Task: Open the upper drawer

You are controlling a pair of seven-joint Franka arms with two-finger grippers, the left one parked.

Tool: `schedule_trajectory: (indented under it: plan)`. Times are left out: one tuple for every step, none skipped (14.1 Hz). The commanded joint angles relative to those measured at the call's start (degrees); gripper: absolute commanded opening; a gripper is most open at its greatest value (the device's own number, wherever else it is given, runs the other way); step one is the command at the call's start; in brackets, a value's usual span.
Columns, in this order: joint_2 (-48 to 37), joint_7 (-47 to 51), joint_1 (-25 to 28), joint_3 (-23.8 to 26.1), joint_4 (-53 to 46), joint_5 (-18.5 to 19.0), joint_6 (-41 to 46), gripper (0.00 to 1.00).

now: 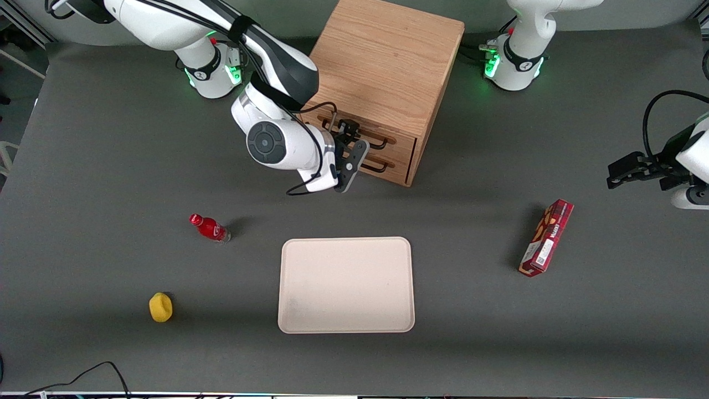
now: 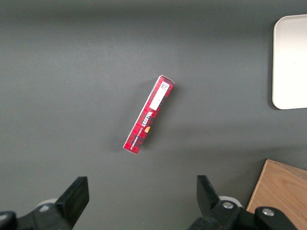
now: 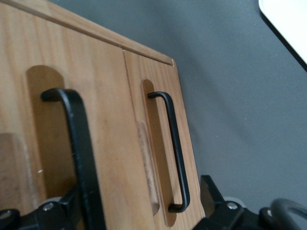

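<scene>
Upper drawer (image 1: 363, 134) sits shut in the oak cabinet (image 1: 382, 66), its black bar handle (image 3: 79, 143) lying right at the fingers (image 3: 72, 203) of the right arm's gripper (image 1: 348, 145), which is pushed up against the cabinet's front. In the wrist view the fingers stand spread, one on each side of that handle, with nothing pinched yet. The bottom drawer's handle (image 3: 171, 151) hangs free just beside them, untouched. The step in hand looks like the approach to the grasp: the bar is between the fingers, but they have not closed on it. The next move probably calls for pressing the fingers together on the bar, then a straight pull away from the cabinet's front, toward the tray (image 1: 346, 285) on the table (image 1: 111, 166), keeping the pull level so the drawer slides without binding.
</scene>
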State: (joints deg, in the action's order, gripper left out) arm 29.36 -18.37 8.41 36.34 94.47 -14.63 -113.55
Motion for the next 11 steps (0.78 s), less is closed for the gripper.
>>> schedule_trajectory:
  plan:
    - [2.1, 1.84, -0.33, -0.04, -3.75, 1.54, -0.27, 1.0]
    - [3.06, 1.67, -0.85, -0.22, -5.77, 1.97, 0.43, 1.0]
    - [3.94, 1.58, -1.12, -0.31, -7.44, 2.24, 1.39, 1.0]
    - [4.73, 1.58, -1.12, -0.65, -9.2, 2.33, 2.01, 1.0]
    - [5.52, 1.58, -1.12, -1.44, -10.35, 2.33, 2.19, 1.0]
    - [6.49, 1.49, -1.03, -1.8, -11.4, 2.5, 2.19, 1.0]
    - [7.37, 1.49, -1.03, -1.8, -12.37, 3.46, 2.19, 1.0]
    - [8.42, 1.58, -1.03, -1.8, -13.25, 4.86, 2.19, 1.0]
    - [9.13, 1.58, -1.03, -1.8, -13.95, 5.57, 2.19, 1.0]
    - [9.22, 1.49, -1.03, -1.8, -14.4, 5.67, 2.19, 1.0]
    - [9.22, 1.4, -1.12, -1.89, -14.75, 5.75, 2.19, 1.0]
